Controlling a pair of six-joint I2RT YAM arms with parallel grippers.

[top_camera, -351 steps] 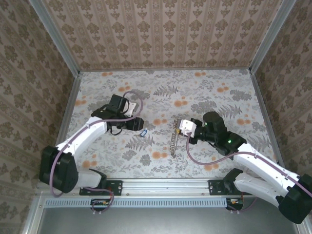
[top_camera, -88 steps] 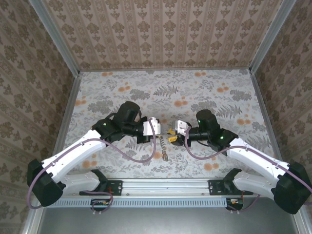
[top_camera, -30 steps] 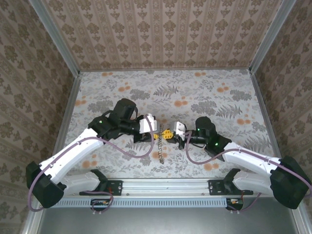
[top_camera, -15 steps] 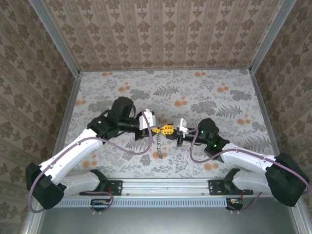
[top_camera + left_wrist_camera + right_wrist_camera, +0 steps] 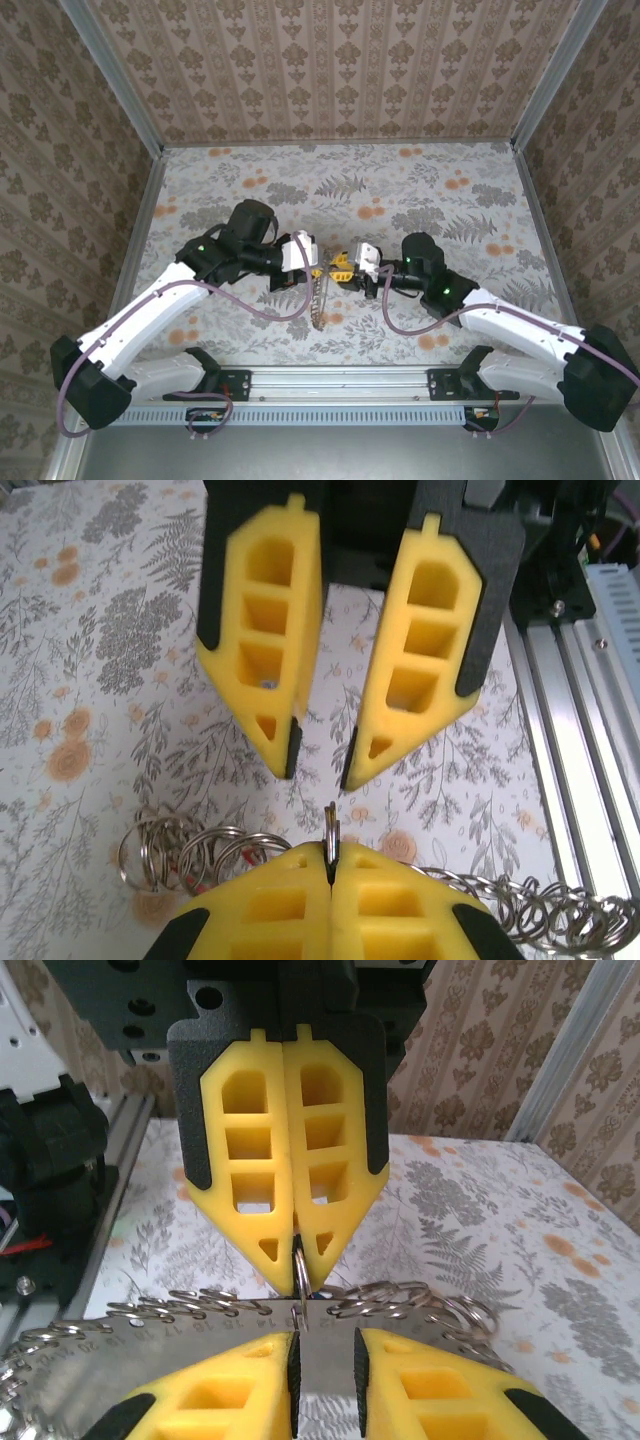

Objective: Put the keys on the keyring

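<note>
The keyring [image 5: 317, 303] is a chain of silver rings hanging from between the two grippers toward the table. My left gripper [image 5: 314, 270] is shut on one upright ring [image 5: 331, 827], with chain trailing off to both sides [image 5: 190, 852]. My right gripper [image 5: 346, 268] faces it tip to tip. Its fingers [image 5: 283, 742] stand apart with nothing between the tips. From the right wrist, the left gripper [image 5: 298, 1247] pinches that ring [image 5: 299, 1265] just above my right gripper [image 5: 325, 1348]. A red speck [image 5: 247, 857] shows under the rings. The keys are otherwise hidden.
A flat silver strip marked with numbers [image 5: 200, 1332] runs crosswise under the rings in the right wrist view. The metal rail [image 5: 340, 385] with both arm bases lies along the near edge. Patterned walls [image 5: 340, 60] enclose the floral table [image 5: 420, 190].
The left gripper has closed fully onto a ring of the chain. The right gripper's fingers, shut a moment ago, have parted. Both grippers stay tip to tip over the table's middle.
</note>
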